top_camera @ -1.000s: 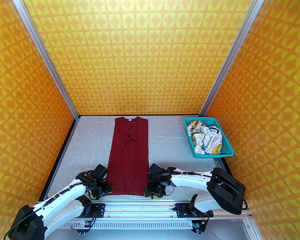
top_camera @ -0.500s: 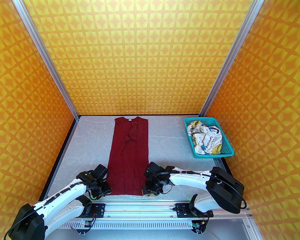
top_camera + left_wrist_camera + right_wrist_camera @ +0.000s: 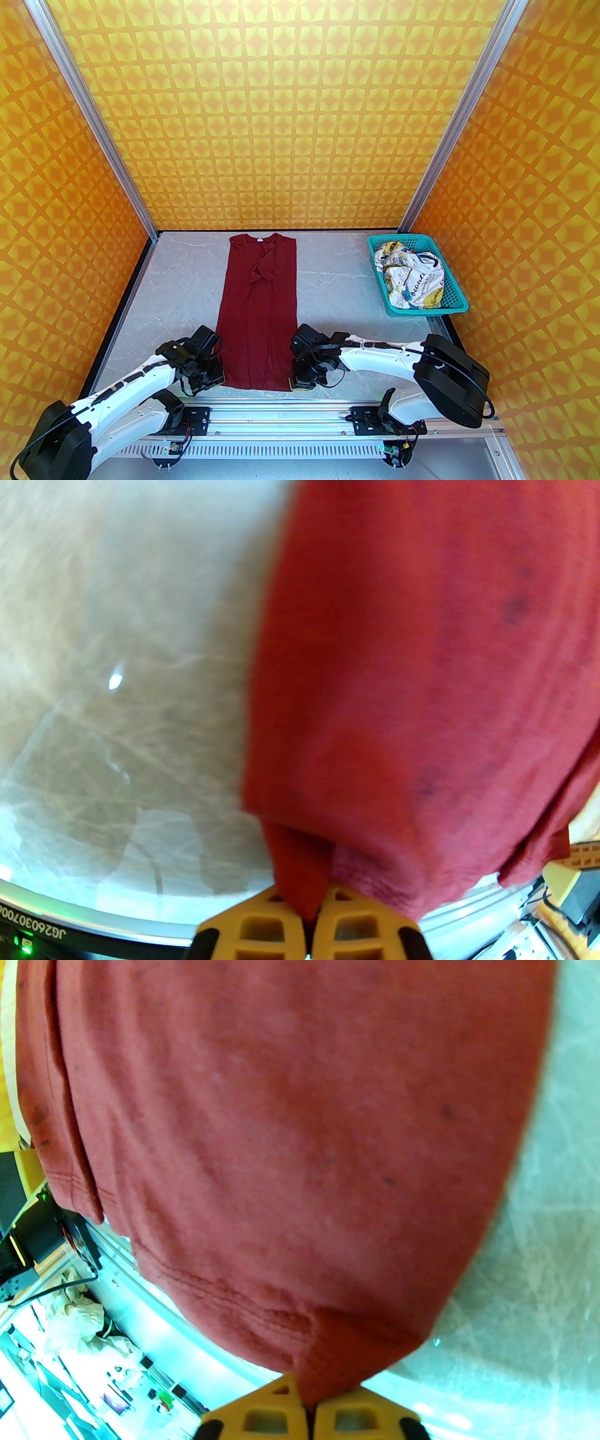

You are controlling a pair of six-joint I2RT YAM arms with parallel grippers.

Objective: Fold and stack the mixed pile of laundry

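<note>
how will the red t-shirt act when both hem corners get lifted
Likely floppy: the dark red T-shirt bunches into a pinch where the left pincer and right pincer grip its hem corners. It will probably sag between them. It looks thin and light, lying flat with small wrinkles.

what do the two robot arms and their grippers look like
The left arm and right arm have glossy white link shells, bulky black joint housings and thin black cables looping near the wrists. The left gripper and right gripper have mustard-yellow plastic fingers with rectangular cut-outs. A green indicator light glows at the left wrist.
</note>
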